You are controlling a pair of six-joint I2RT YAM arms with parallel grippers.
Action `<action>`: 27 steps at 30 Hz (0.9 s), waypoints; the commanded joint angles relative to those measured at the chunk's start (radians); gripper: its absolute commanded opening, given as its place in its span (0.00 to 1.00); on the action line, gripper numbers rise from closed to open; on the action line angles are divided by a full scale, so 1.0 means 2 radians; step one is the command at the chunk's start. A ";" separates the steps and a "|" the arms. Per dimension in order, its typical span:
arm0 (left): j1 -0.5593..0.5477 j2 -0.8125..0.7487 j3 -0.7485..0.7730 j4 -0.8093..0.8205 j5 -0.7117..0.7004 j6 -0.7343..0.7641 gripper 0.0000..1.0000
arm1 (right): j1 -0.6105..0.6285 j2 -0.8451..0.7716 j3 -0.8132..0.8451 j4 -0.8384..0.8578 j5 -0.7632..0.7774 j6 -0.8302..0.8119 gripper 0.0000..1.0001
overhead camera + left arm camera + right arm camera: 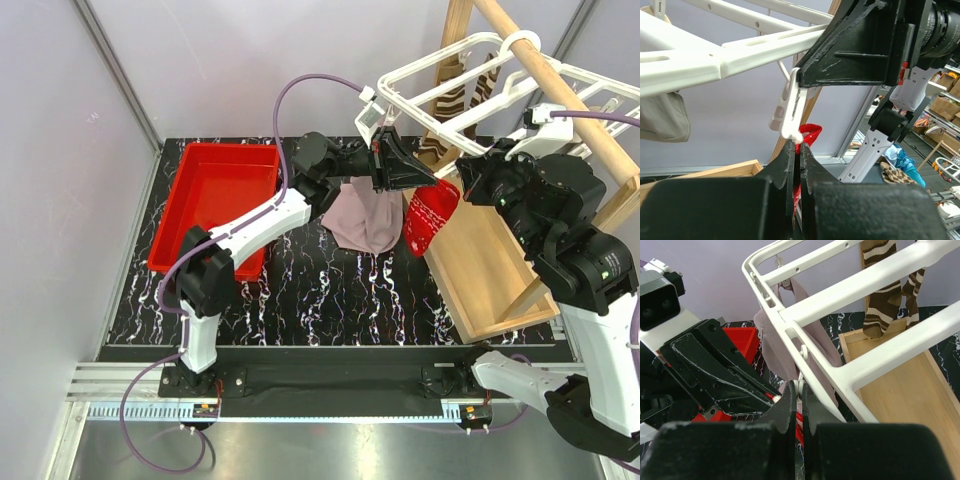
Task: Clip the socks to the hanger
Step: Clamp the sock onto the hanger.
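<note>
The white grid hanger (480, 80) hangs from a wooden pole at the upper right. Brown-and-cream striped socks (455, 100) and a mauve sock (365, 220) hang from it. My left gripper (432, 183) is shut on the top edge of a red sock (430, 215), held up against a small white clip (790, 110) under the hanger's near bar. The red sock (810, 135) hangs down below the left gripper (797, 150). My right gripper (800, 387) is shut on that clip (801, 382), tip to tip with the left gripper (715, 375). The mauve sock (775, 335) hangs just behind.
A red plastic tub (215, 200) sits at the back left of the black marbled table. A wooden pole (560, 90) and a slanted wooden frame (490, 270) fill the right side. A pale piece of fabric (660, 115) hangs at the left in the left wrist view.
</note>
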 commanded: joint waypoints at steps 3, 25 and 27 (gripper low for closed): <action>0.002 -0.011 0.022 -0.009 0.004 0.019 0.00 | 0.006 -0.005 0.003 -0.017 -0.061 0.003 0.00; 0.014 0.001 0.065 -0.026 -0.009 0.003 0.00 | 0.005 -0.011 -0.007 -0.025 -0.076 0.002 0.00; 0.013 0.003 0.070 -0.024 -0.010 -0.001 0.00 | 0.005 -0.012 -0.007 -0.026 -0.077 0.000 0.00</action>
